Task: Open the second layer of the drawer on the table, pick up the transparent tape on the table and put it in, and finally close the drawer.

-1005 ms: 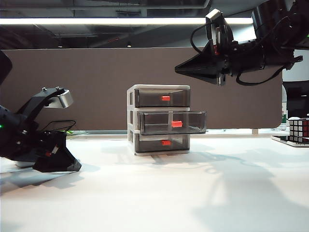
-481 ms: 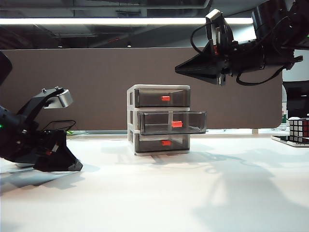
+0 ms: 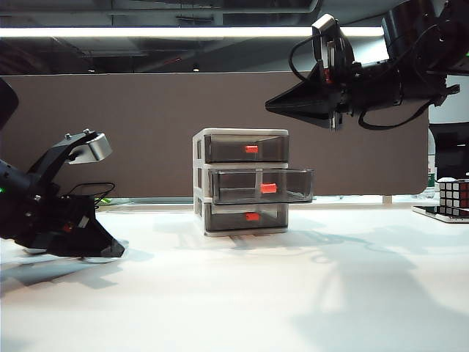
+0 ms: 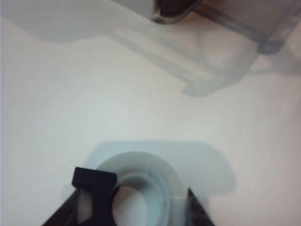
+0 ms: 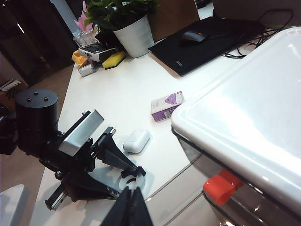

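Second drawer is already sticking out of the unit, which sits toward the back edge of the table around mid-width, so I'm on the pickup step. I'm working my left gripper down low on the table near its left edge, straddling the tape: one fingertip is sitting outside the clear ring, the other by the dark tab. Jaws are partway in around it, but I can't tell from the wrist view whether they're actually biting yet, so I'm not calling it a pinch. Tape is lying flat on the table, not lifted. I'm parking my right gripper high above the unit, tips pressed together on nothing, which is keeping the path into the drawer free. White case and purple box are lying near the tape, apart from it and outside my jaws. Risk as I'm judging it: flat slick ring, so a shallow grip could slip on lift.
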`<move>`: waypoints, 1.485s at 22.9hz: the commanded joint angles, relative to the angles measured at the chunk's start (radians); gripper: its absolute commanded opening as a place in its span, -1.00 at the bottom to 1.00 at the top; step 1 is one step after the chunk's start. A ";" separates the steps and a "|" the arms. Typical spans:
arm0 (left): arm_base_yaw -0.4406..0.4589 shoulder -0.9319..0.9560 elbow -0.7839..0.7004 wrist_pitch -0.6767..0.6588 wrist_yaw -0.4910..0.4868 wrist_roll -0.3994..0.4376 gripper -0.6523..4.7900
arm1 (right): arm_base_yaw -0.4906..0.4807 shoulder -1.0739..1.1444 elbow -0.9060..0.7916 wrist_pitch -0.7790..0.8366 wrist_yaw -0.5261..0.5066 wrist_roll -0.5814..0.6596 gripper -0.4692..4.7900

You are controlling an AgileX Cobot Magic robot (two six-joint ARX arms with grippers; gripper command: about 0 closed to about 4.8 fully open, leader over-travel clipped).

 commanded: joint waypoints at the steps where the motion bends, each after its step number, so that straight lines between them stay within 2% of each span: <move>1: 0.000 0.003 -0.002 -0.029 0.010 0.001 -0.04 | 0.002 -0.010 0.003 0.004 -0.002 -0.003 -0.84; 2: 0.000 0.003 -0.002 -0.028 0.010 0.001 -0.25 | 0.002 -0.010 0.003 0.004 -0.002 -0.003 -0.84; 3: 0.000 0.003 -0.002 -0.025 0.010 0.001 -0.36 | 0.002 -0.010 0.003 0.004 -0.002 -0.003 -0.84; 13: 0.000 0.001 -0.002 0.043 0.003 -0.004 -0.36 | 0.002 -0.010 0.003 0.003 -0.002 -0.003 -0.84; 16: 0.000 -0.013 -0.002 0.049 0.006 -0.030 -0.36 | 0.002 -0.010 0.003 0.003 -0.002 -0.003 -0.84; 20: 0.000 -0.106 -0.002 0.050 0.006 -0.033 -0.35 | 0.002 -0.010 0.003 -0.006 -0.002 -0.010 -0.84; 22: -0.005 -0.169 -0.002 0.050 0.009 -0.071 -0.35 | 0.002 -0.010 0.003 -0.006 -0.002 -0.011 -0.84; 25: -0.068 -0.245 0.018 0.043 0.049 -0.088 -0.35 | 0.002 -0.010 0.003 -0.005 0.003 -0.011 -0.84; 28: -0.150 -0.252 0.082 -0.006 0.047 -0.087 -0.35 | 0.002 -0.010 0.003 -0.005 0.003 -0.010 -0.84; 34: -0.275 -0.218 0.258 -0.102 -0.023 -0.041 -0.35 | 0.002 -0.010 0.003 -0.008 0.003 -0.010 -0.84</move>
